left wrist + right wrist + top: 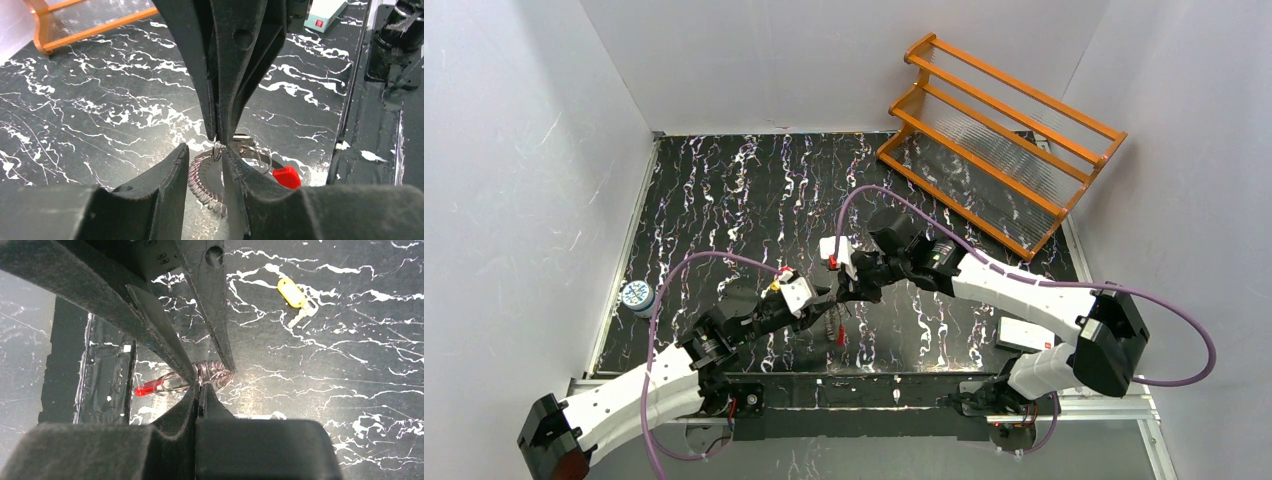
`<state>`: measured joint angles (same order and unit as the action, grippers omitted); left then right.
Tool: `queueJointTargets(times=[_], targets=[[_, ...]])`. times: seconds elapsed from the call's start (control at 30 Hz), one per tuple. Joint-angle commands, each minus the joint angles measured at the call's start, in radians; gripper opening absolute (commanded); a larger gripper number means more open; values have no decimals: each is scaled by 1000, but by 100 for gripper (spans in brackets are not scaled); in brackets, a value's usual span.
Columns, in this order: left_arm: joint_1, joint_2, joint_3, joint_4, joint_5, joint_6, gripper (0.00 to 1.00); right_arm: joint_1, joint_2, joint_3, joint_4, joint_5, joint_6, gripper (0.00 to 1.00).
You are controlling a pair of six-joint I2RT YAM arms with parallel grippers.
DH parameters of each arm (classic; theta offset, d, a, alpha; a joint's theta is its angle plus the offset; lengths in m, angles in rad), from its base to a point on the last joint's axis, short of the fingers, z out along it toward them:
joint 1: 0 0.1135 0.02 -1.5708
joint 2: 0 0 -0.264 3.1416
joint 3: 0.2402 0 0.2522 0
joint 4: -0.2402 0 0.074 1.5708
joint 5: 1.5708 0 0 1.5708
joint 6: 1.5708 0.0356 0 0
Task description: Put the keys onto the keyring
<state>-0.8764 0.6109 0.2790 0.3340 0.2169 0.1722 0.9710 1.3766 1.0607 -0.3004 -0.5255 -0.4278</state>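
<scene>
The keyring (pixel 201 192) is a bundle of thin wire loops with a coiled section and a red tag (pixel 287 177), hanging just above the table. My right gripper (pixel 199 385) is shut on one thin loop of it; in the left wrist view its fingers come down from above and pinch the wire. My left gripper (pixel 205 150) is open, its fingers on either side of the coil (pixel 216 374) with a gap showing. In the top view both grippers meet at mid-table, with the red tag (pixel 839 335) dangling below. One silvery key (pixel 301 314) with a yellow tag lies apart on the table.
An orange rack (pixel 999 140) stands at the back right. A white box (pixel 1027 335) with a red button sits near the right arm's base. A small blue-and-white round object (pixel 637 297) lies by the left wall. Purple cables arc over both arms.
</scene>
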Motion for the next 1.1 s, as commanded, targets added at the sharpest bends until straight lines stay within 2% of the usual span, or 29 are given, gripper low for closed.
queueJointTargets(times=[0.0,0.23,0.37,0.5,0.63,0.73,0.8,1.07], targets=[[-3,25,49,39,41,18,28,8,3,42,-18,14,-23,1],[-3,-2,36,38,33,20,10,11,-5,35,-15,6,-35,1],[-3,8,38,39,40,14,9,12,-7,32,-11,-4,-37,1],[-3,33,41,40,50,9,14,12,-4,37,-11,-16,-39,1],[-3,53,46,44,57,10,14,14,-1,42,-13,-17,-41,1],[-3,61,48,45,56,11,10,13,0,45,-15,-19,-44,1],[-3,61,46,50,58,14,0,14,2,45,-17,-21,-45,1],[-3,43,28,61,65,-14,0,15,-1,36,9,-16,-47,1]])
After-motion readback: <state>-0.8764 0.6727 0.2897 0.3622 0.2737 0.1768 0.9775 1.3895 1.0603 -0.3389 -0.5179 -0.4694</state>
